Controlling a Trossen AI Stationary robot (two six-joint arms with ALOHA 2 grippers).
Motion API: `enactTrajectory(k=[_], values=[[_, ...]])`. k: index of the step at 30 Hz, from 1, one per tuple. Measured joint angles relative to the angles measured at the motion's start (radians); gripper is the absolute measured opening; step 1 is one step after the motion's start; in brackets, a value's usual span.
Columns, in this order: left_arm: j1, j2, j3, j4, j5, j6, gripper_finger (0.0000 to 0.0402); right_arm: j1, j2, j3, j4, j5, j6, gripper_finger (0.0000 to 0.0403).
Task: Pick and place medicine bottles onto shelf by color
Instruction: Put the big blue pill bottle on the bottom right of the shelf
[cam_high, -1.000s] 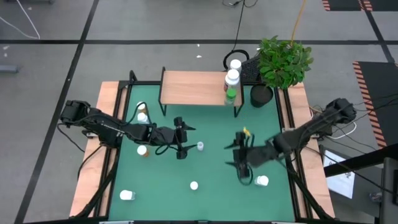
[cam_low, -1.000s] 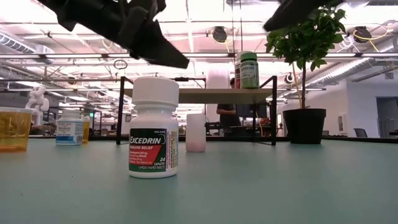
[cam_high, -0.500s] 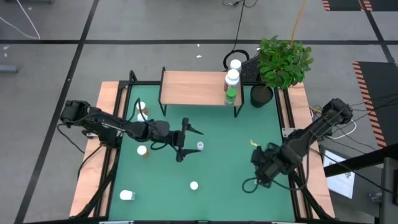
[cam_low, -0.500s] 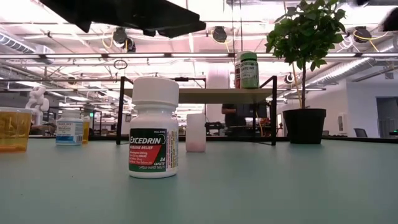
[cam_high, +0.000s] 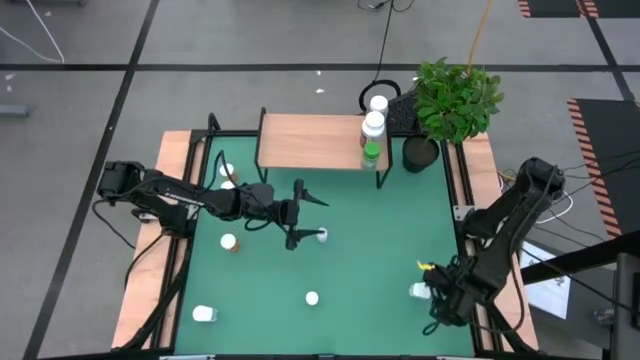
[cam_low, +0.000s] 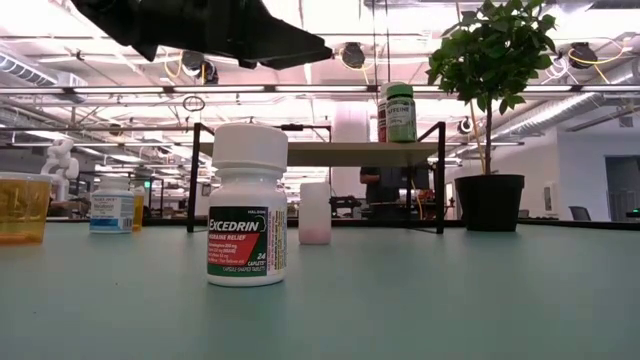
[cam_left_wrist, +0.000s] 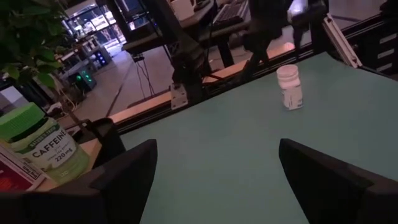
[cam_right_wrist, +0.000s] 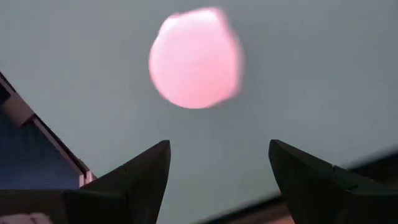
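the medicine bottles are spread over the green counter (cam_high: 360, 260) and the shelf (cam_high: 310, 140). a small white-capped bottle (cam_high: 321, 236) is seen standing near the middle of the counter, just beside the left hand (cam_high: 298, 214), whose fingers are held wide apart with nothing between them; the bottle lies slightly toward the near edge from that hand and is not touched by it. in the left wrist view a white bottle (cam_left_wrist: 290, 87) is seen standing upright well beyond the spread fingers, and a green caffeine bottle (cam_left_wrist: 38, 144) is seen at the side.

the right hand (cam_high: 436, 296) is lowered at the near right corner of the counter, its fingers apart and empty. a white-capped bottle (cam_high: 419, 291) lies just beside it, and in the right wrist view a round pinkish bottle top (cam_right_wrist: 195, 58) is seen ahead of the open fingers, apart from them.

three bottles are lined up at the shelf's right end, a green one (cam_high: 371, 153) nearest. other bottles are found at the counter's left side (cam_high: 229, 242) and near edge (cam_high: 312, 298), (cam_high: 205, 314).
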Motion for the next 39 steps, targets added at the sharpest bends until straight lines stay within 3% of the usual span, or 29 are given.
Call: enactTrajectory(k=[9, 16, 23, 28, 35, 39], values=[[-0.001, 0.000, 0.000, -0.001, 0.000, -0.005, 0.0340, 0.041, 0.082, -0.199, 0.269, 0.125, 0.020, 0.0265], [-0.001, 0.000, 0.000, -0.009, 0.000, -0.008, 0.0340, 0.050, 0.110, -0.215, 0.304, 0.270, -0.091, 0.0261], [-0.001, 0.000, 0.000, -0.033, 0.000, -0.015, 0.0340, 0.045, 0.113, -0.220, 0.391, 0.509, -0.259, 0.0222], [-0.001, 0.000, 0.000, -0.045, 0.000, -0.018, 0.0340, 0.024, 0.113, -0.232, 0.431, 0.601, -0.335, 0.0202], [-0.009, 0.000, 0.000, -0.045, 0.001, -0.017, 0.0340, -0.053, 0.110, -0.356, 0.775, 0.702, -0.565, 0.0175], [-0.008, 0.000, 0.000, -0.045, 0.001, -0.017, 0.0340, -0.141, 0.111, -0.401, 0.970, 0.693, -0.760, 0.0158]])
